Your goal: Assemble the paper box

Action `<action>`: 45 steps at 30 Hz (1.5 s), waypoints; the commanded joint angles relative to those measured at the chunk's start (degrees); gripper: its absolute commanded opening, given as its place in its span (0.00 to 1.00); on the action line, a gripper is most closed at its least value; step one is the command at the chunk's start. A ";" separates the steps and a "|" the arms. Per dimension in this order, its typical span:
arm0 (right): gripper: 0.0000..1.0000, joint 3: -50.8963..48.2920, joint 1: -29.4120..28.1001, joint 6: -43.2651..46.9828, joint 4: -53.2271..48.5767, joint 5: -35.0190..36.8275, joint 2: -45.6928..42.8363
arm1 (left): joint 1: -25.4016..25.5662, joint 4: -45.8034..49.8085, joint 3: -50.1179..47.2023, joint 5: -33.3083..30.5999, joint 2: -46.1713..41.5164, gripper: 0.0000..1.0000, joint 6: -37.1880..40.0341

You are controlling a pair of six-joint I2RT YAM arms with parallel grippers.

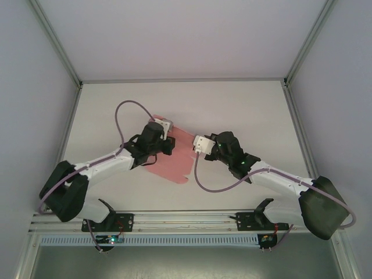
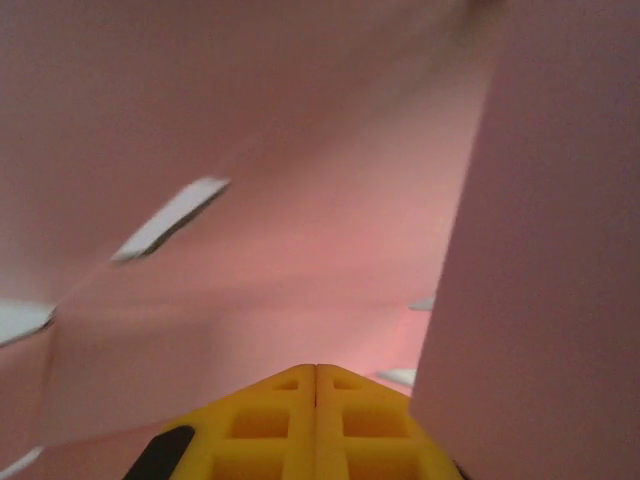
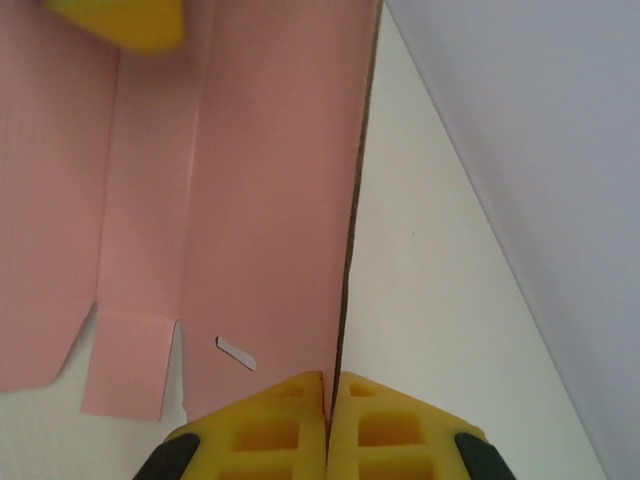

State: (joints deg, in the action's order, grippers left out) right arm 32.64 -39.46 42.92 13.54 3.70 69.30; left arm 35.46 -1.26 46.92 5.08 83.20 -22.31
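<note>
My left claw point(image 2: 316, 382) is fully closed. On its own wrist feed the two yellow pads meet along one seam, and I cannot make out whether any card sits in that seam. The paper box point(image 2: 300, 260) crowds the lens around it, pink and blurred on every side. One panel stands up at the right and covers the outer corner of the right pad (too close for me to judge which flap it is). A few pale slits point(image 2: 170, 218) show in the card, soft at the edges.

My right claw point(image 3: 327, 385) is closed too, and here the grip is plain. The long edge of the sheet runs straight down into the gap between the pads, so it is pinching the card by that edge. From this wrist the sheet spreads away to the left, flat and creased lengthwise, with a short tab point(image 3: 125, 365) and a small slot point(image 3: 236, 352) near the pads. Its far end is cut off by the top of the frame. A yellow blur point(image 3: 115, 22), the colour of the pads, sits over the card at the upper left, only a sliver of it in frame.

From overhead, both sets of fingertips are hidden beneath the wrists. The pink sheet lies about the middle of the worktop point(image 1: 250, 110), between the two wrists. The left arm point(image 1: 110, 163) partly covers it, and its free corner points toward the near edge.
</note>
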 commanded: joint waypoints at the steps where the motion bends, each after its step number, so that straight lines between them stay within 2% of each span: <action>1: 0.00 1.41 -1.80 2.67 0.79 2.92 1.57 | 1.79 5.12 4.08 -4.73 3.98 0.00 2.44; 7: 0.00 0.89 -1.50 4.29 2.37 8.18 2.25 | 2.20 5.07 3.01 -3.54 2.03 0.00 1.96; 8: 0.00 0.86 -1.24 4.76 2.37 8.80 2.17 | 2.22 5.66 2.50 -3.53 0.74 0.05 2.33; 11: 0.00 0.89 -0.45 6.14 1.67 9.36 1.91 | 2.10 8.40 0.69 -5.01 -4.56 0.35 3.04; 12: 0.00 0.73 -0.44 6.88 1.49 9.42 1.81 | 2.11 9.42 0.04 -5.83 -6.74 0.48 3.36; 13: 0.00 0.56 -0.42 7.46 1.42 9.38 1.81 | 2.13 10.44 -0.64 -6.74 -8.85 0.56 3.47; 14: 0.00 0.28 -0.44 8.15 1.65 9.24 1.81 | 2.01 11.36 -1.30 -7.80 -11.05 0.68 3.45; 15: 0.00 0.00 -0.45 8.59 2.13 8.84 1.72 | 2.03 12.46 -1.93 -9.40 -13.56 0.87 3.34; 16: 0.00 -0.28 -0.44 9.16 2.52 8.00 1.62 | 1.85 13.50 -2.33 -11.70 -15.78 0.99 2.64; 19: 0.00 -1.17 -0.98 12.23 4.18 7.28 2.13 | -0.29 16.48 -3.40 -18.66 -21.79 1.00 -0.16; 22: 0.00 -1.79 -2.75 16.94 6.65 10.60 3.83 | -5.86 18.76 -3.66 -21.69 -24.06 1.00 -3.25; 24: 0.00 -2.39 -4.00 19.45 9.33 12.47 4.99 | -12.17 19.62 -3.58 -19.33 -22.76 1.00 -6.99; 26: 0.00 -2.67 -4.95 21.26 11.07 12.89 5.92 | -18.52 18.31 -3.63 -14.24 -19.33 1.00 -9.71; 29: 0.00 -3.26 -5.83 23.04 14.17 13.61 6.85 | -23.92 16.93 -1.74 -9.14 -11.46 1.00 -10.66; 32: 0.00 -3.74 -6.41 23.96 16.36 14.82 7.34 | -24.56 13.26 -0.21 -5.63 -4.27 1.00 -9.35; 36: 0.00 -3.70 -6.28 22.70 15.52 14.71 7.50 | -24.39 5.78 0.00 7.14 3.02 1.00 -8.52; 41: 0.00 -3.95 -6.23 21.78 15.13 15.41 7.60 | -23.48 -1.37 -1.65 18.24 6.86 0.97 -6.17; 45: 0.00 -3.74 -5.97 21.27 14.72 15.81 7.51 | -20.70 -2.92 -2.44 21.78 7.07 0.90 -2.31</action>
State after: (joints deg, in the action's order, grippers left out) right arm 29.47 -45.25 64.93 26.87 18.13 76.44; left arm 12.60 0.95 44.99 20.05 90.08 -28.67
